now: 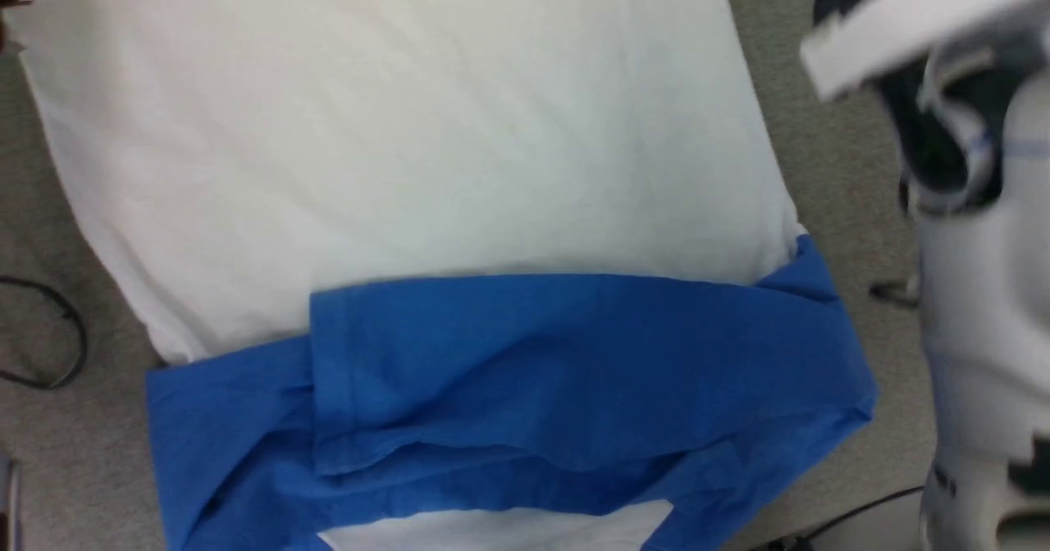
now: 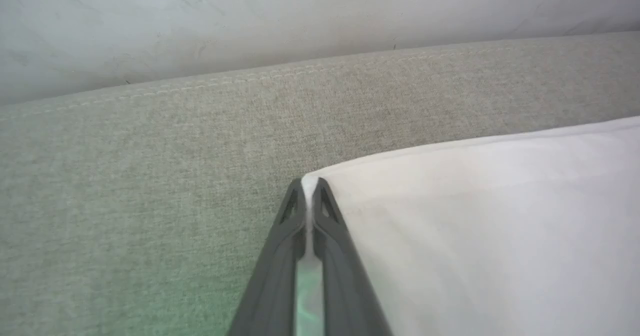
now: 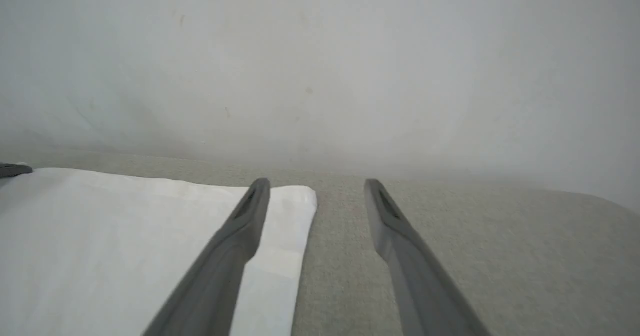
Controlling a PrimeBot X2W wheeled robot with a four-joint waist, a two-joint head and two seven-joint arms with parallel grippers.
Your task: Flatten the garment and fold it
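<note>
In the left wrist view the left claw point(image 2: 310, 185) is clenched on a corner of the garment point(image 2: 490, 226), with a sliver of white cloth pinched between the dark fingers. Left of and beyond that corner lies bare grey fabric surface point(image 2: 125, 201). Its stitched seam point(image 2: 280, 73) runs across further out, with a pale wall point(image 2: 300, 16) behind it.

The right wrist view shows the right claw point(image 3: 316, 186) released, its jaws wide apart and straddling the garment's side edge at another corner. One finger point(image 3: 235, 246) is over the white cloth and the other is over bare grey surface, which runs open to the right up to the wall.

From the head view the garment lies spread flat on the grey surface, white body away from the robot. The blue sleeves point(image 1: 533, 354) are folded across the near end. Grey margins show down both long edges. A dark cable point(image 1: 70, 330) lies on the left margin, and the pale right forearm point(image 1: 984, 305) hangs over the right one.
</note>
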